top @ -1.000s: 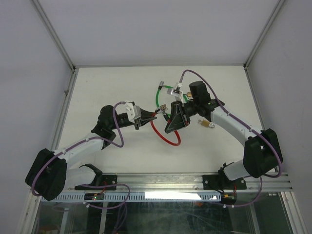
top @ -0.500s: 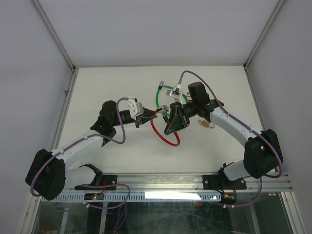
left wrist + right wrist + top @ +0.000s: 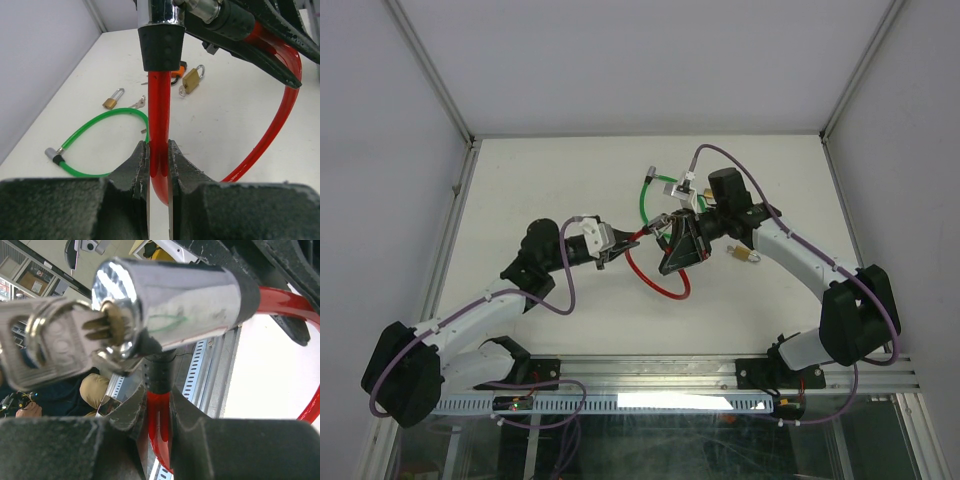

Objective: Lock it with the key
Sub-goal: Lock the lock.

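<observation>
Since a second ago: left arm's lower link has swung toward the near left corner; both grips and the red loop are unchanged. Left gripper (image 3: 158, 150): fingers (image 3: 134, 167) clenched on the red cable lock (image 3: 159, 120), on the straight run below a black collar. Right gripper (image 3: 159, 407): fingers (image 3: 131, 415) clamped on the same red cable just under a black sleeve. Lock cylinder (image 3: 170, 297): chrome, held up between the two grippers, over mid-table in the top view. Key (image 3: 97, 322): seated in the cylinder's face, legible only to the right wrist camera, with key ring (image 3: 37, 330) and spare key (image 3: 20, 357) attached. Left wrist view itemises, lying on the table (image 3: 240, 120): green cable lock (image 3: 100, 122), brass padlock (image 3: 191, 80), second brass padlock (image 3: 113, 98). Top view adds the red loop hanging between the grippers.
</observation>
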`<state>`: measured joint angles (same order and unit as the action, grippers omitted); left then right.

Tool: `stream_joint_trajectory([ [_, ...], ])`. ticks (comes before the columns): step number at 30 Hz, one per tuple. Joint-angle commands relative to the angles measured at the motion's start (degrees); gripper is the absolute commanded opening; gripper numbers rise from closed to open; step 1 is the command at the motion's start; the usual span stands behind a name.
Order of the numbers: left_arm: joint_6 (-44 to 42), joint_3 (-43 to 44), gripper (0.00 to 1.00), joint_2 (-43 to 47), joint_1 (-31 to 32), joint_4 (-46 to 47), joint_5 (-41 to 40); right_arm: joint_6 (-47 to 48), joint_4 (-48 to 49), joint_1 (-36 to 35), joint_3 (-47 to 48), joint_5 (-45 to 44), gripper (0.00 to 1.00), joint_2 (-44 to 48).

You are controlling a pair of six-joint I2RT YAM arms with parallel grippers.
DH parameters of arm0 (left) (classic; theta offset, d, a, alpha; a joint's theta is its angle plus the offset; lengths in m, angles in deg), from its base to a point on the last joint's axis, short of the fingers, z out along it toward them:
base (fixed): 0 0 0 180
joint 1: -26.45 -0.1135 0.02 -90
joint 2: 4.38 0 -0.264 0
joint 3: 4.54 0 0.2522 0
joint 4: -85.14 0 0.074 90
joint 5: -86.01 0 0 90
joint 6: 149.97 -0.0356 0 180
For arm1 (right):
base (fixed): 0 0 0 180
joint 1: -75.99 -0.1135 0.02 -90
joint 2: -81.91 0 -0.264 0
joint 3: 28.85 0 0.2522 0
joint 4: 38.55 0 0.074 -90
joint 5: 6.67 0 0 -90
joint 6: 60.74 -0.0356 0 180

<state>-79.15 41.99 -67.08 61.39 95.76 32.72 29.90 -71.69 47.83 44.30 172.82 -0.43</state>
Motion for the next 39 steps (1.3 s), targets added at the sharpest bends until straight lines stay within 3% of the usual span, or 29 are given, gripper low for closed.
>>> stream_joint_trajectory([
  [1, -2.4, -2.6, 0.00, 5.7, 1.1, 8.8, -3.7, -0.2, 0.1, 0.6, 1.4, 0.4, 0.00, 1.3],
  [9, -2.2, -5.0, 0.00, 7.7, 1.8, 12.4, -5.4, -0.8, 0.3, 0.6, 1.4, 0.6, 0.00, 0.7],
  [23, 3.1, -0.1, 0.00, 4.3, 2.1, 7.2, -7.7, 3.3, -2.6, 0.0, 1.4, 1.8, 0.00, 1.8],
  [39, 5.8, 1.2, 0.00, 2.5, 0.7, 6.3, -0.2, 3.8, -3.3, -0.3, 1.9, 2.6, 0.00, 1.9],
])
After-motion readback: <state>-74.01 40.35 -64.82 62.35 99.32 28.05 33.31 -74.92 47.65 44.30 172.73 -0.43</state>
